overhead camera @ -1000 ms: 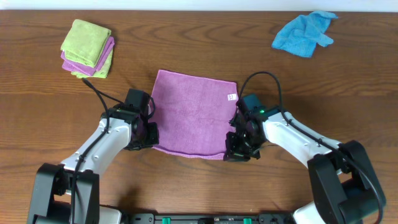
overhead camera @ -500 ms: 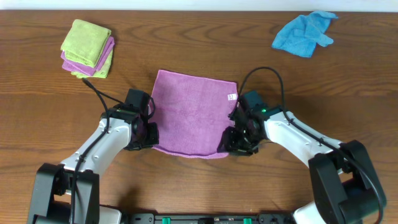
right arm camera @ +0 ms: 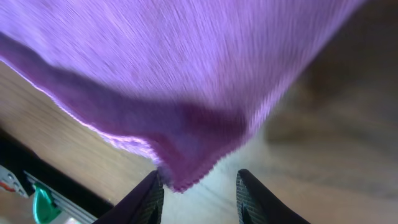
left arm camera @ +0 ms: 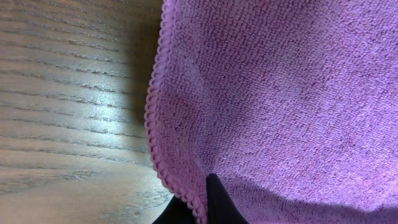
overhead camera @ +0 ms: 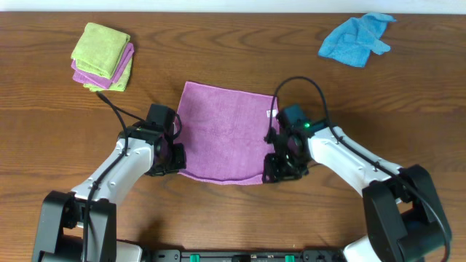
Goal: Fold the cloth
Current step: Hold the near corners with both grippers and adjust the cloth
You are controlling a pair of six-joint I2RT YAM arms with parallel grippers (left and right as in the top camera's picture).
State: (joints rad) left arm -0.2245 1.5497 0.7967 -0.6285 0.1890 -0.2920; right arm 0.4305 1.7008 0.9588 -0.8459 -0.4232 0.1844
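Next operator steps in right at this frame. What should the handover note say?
Grippers: left gripper shut on the cloth at its near left corner; right gripper jaws apart at the near right corner, not clamped.
The cloth lies flat on the table, unfolded.
Done: no fold yet.
Left: grip the right corner, then probably carry both near corners to the far edge.

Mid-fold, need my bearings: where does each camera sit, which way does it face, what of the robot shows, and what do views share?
Overhead: fixed above the table, looking straight down; both arms show, left gripper and right gripper at the near corners of the purple cloth.
Left wrist: on the left arm, close over the cloth's near-left edge; both dark fingertips show, pinching it.
Right wrist: on the right arm, blurred, facing the near-right corner; both fingers show, apart.
Shared: all three see the purple cloth and the table.
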